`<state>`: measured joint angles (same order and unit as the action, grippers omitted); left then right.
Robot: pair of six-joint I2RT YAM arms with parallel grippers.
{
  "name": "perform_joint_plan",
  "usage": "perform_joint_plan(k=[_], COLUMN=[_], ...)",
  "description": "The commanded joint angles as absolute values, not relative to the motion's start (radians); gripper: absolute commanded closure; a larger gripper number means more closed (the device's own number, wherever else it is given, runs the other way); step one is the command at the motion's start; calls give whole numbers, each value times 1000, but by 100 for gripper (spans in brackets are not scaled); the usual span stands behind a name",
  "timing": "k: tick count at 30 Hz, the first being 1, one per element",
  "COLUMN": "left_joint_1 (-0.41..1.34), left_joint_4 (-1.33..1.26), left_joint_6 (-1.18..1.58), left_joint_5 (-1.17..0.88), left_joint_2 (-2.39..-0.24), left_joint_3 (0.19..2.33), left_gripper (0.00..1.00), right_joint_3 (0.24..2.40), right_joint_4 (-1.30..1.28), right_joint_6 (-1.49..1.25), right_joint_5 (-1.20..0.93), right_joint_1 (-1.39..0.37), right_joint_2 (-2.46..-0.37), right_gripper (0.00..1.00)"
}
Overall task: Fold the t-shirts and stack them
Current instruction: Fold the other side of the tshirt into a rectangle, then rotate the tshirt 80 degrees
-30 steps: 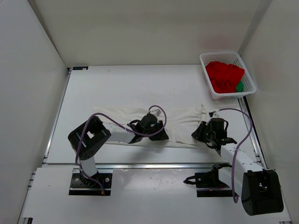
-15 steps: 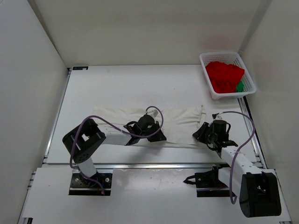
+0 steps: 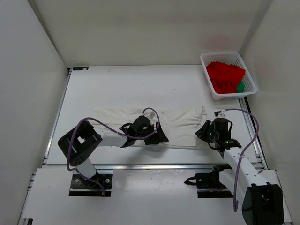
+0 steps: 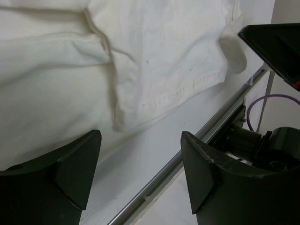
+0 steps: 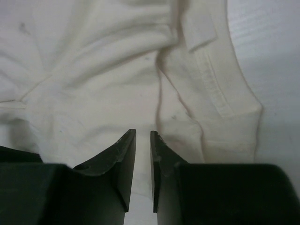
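Note:
A cream-white t-shirt (image 3: 180, 123) lies as a long folded strip across the near half of the table. My left gripper (image 3: 157, 137) hovers over its near hem, jaws wide open and empty; the left wrist view shows the hem (image 4: 154, 101) beyond the left gripper (image 4: 140, 136). My right gripper (image 3: 206, 131) sits at the shirt's right end. In the right wrist view the right gripper (image 5: 143, 132) has its jaws nearly together, and a crease of the shirt (image 5: 103, 70) runs into the thin gap. A red t-shirt (image 3: 225, 77) and a green t-shirt (image 3: 240, 87) lie crumpled in the basket.
The white mesh basket (image 3: 220, 54) stands at the far right corner, by the right wall. A metal rail (image 3: 140, 165) runs along the table's near edge, also seen in the left wrist view (image 4: 168, 171). White walls close in the left, back and right sides.
My left gripper closed tighter, then opened wide and drew slightly left and nearer along the shirt's near hem. My right gripper stayed at the shirt's right end.

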<state>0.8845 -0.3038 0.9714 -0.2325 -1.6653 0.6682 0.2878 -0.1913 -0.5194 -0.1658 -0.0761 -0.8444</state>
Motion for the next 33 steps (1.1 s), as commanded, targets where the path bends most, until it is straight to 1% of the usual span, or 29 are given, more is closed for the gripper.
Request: perform_joint_plan(k=[1,2,3,4,5,6,8,9,11,13,14,16,17,19,20,21,22,23,24,25,26,27,28,29,30,31,32,33], left_joint_1=[856,841,828,822,802,786,758,749,733,706,700,664,652,608,601,580,559,548,539,519,499,491,474,456,445,443,433,428], left_joint_4=[-249,-227,-212,-207,-206,-189,-184,-178,-144,-115,-114,-95,-80,-57,-34,-5,0,39,60,69,90,109,120,124,130,132,141,147], left_joint_6=[905,881,871,859,842,835,809,801,766,750,744,727,718,701,689,667,652,643,635,631,626,623,618,618,620,617,615,612], left_joint_5=[-229,-210,-209,-204,-209,-209,-210,-215,-212,-212,-215,-225,-239,-265,-264,-268,-276,-275,-284,-291,-302,-302,-316,-324,-321,-325,-328,-327], left_joint_2=[-1586,-1560,-1534,-1517,-1488,-1458,-1407,-1378,-1324,-1254,-1237,-1178,-1154,-1115,-1097,-1091,-1072,-1054,-1034,-1022,-1003,-985,-967,-957,-934,-933,-924,-916], left_joint_3=[653,652,641,640,624,612,585,577,561,534,526,499,494,474,468,474,483,491,489,486,479,477,466,457,446,439,428,411], left_gripper=[20,25,29,42,48,58,61,66,70,70,72,74,75,75,75,77,79,79,79,78,78,76,76,75,74,73,72,72], right_joint_3=[388,402,406,411,420,416,446,469,503,552,595,673,742,883,994,1132,1299,1389,1615,1878,2171,2345,2725,2680,2549,2334,2192,2146], right_joint_4=[-216,-218,-192,-175,-137,-92,-48,-20,24,69,71,81,80,26,11,-44,-119,-208,-269,-410,-566,-642,-793,-767,-612,-554,-490,-470], right_joint_6=[-499,-502,-499,-502,-508,-509,-523,-523,-520,-519,-512,-491,-476,-459,-447,-425,-414,-404,-379,-359,-335,-316,-322,-342,-371,-377,-355,-336], right_joint_5=[-98,-97,-94,-103,-109,-103,-100,-100,-97,-107,-115,-142,-147,-182,-190,-213,-245,-265,-265,-270,-262,-258,-268,-331,-410,-402,-375,-333], right_joint_1=[-129,-141,-167,-201,-215,-257,-311,-342,-376,-385,-368,-361,-351,-333,-319,-311,-302,-301,-305,-308,-310,-310,-319,-308,-298,-302,-299,-320], right_joint_2=[-815,-828,-853,-865,-900,-946,-1035,-1096,-1195,-1335,-1376,-1523,-1573,-1751,-1844,-1894,-2001,-2111,-2229,-2285,-2407,-2545,-2686,-2621,-2459,-2377,-2238,-2133], right_gripper=[83,86,93,100,100,100,100,100,100,100,100,100,100,100,100,100,100,100,100,100,100,100,100,98,99,98,97,94])
